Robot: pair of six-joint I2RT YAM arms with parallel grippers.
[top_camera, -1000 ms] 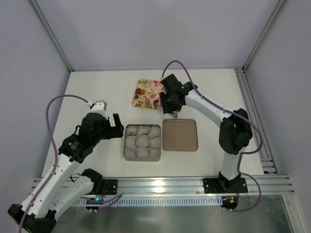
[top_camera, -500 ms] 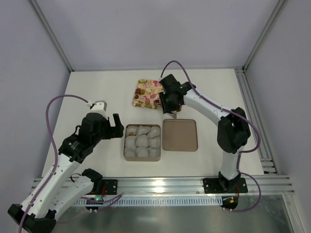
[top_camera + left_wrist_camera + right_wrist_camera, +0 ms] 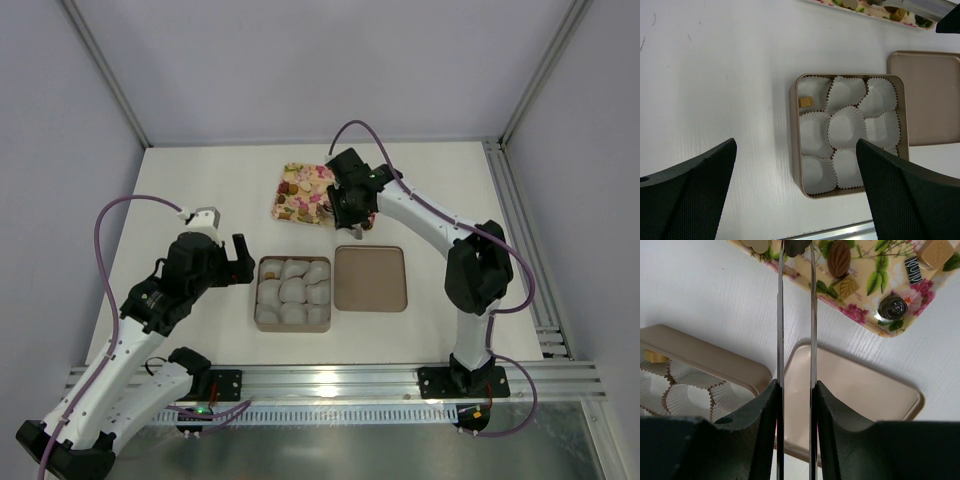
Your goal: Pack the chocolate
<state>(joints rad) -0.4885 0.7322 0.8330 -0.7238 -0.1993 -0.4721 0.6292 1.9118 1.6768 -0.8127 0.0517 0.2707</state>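
The right gripper [image 3: 346, 213] reached over the right-hand side of the rectangular flower-print tray [image 3: 288, 208]. Its two long thin metal blades were drawn close on a dark brown scalloped bonbon [image 3: 796, 246], pinched between their tips at the very top edge of the wrist view. Whether the piece had cleared the tray surface could not be told. Such narrow blades seemed suited to the job, since the loose chocolates lay near one another on the tray: an oval brown bonbon [image 3: 839, 259], a tan square piece [image 3: 846, 287] and a dark round ridged piece [image 3: 892, 306] sat just beside the blades' path. Nearer the arms stood the square brown box [image 3: 793, 150], filled with white crinkled paper cups [image 3: 846, 127]. Only one cup held anything, a small tan cube [image 3: 806, 101] in a corner, so the packing looked barely begun. The flat tan lid [image 3: 925, 100] lay on the white table [image 3: 200, 180] just beside the box, on its right, probably kept there so the cups were open from above and the lid was handy for closing later. The left gripper [image 3: 796, 143] hung above the box's left side with its black fingers spread wide and nothing between them. It was likely parked out of the right arm's way while keeping the box under its camera.
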